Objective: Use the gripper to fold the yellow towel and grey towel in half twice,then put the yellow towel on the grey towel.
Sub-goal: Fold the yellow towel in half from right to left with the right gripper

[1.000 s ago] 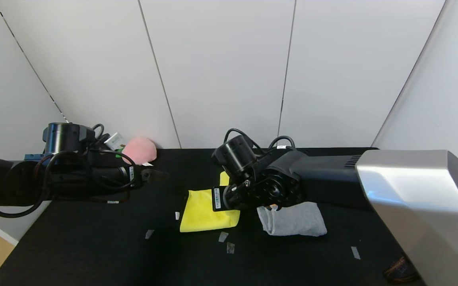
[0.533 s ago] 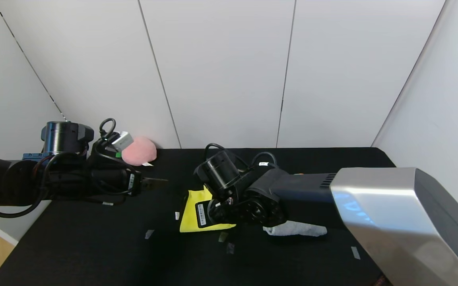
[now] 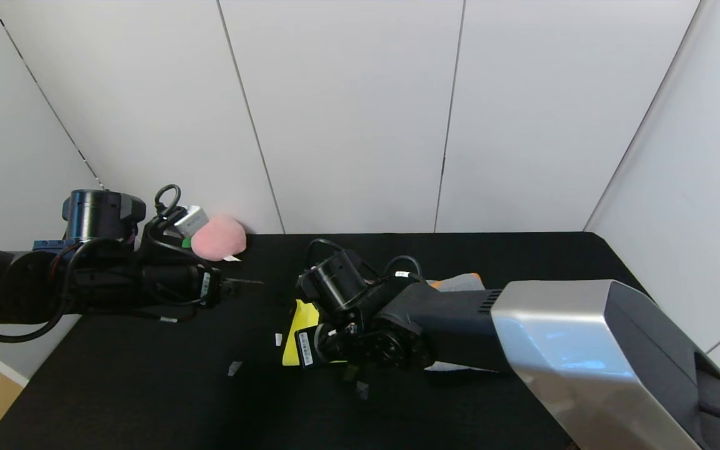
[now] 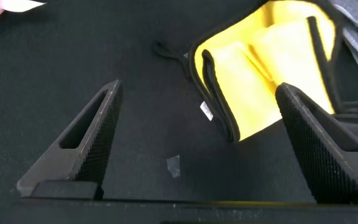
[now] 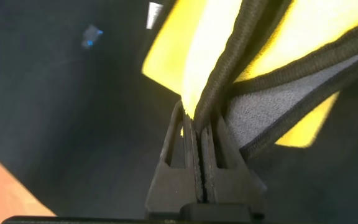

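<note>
The yellow towel (image 3: 293, 334) lies folded at the middle of the black table, mostly hidden under my right arm. In the right wrist view my right gripper (image 5: 196, 118) is shut on its dark-edged border (image 5: 229, 74). The gripper itself is hidden below the wrist in the head view. The grey towel (image 3: 460, 282) lies just right of the yellow one, mostly behind the right arm, with an orange patch showing at its far end. My left gripper (image 3: 250, 286) is open and empty, left of the yellow towel (image 4: 260, 81) and above the table.
A pink plush peach (image 3: 219, 237) sits at the back left corner by the wall. Small bits of tape (image 3: 235, 368) lie on the black tabletop (image 3: 147, 400) in front of the towels. Walls close the table at the back and right.
My right arm has swung left and toward the front with the yellow towel's edge, covering more of both towels. The grey towel's far orange end now shows. The left arm barely moved.
</note>
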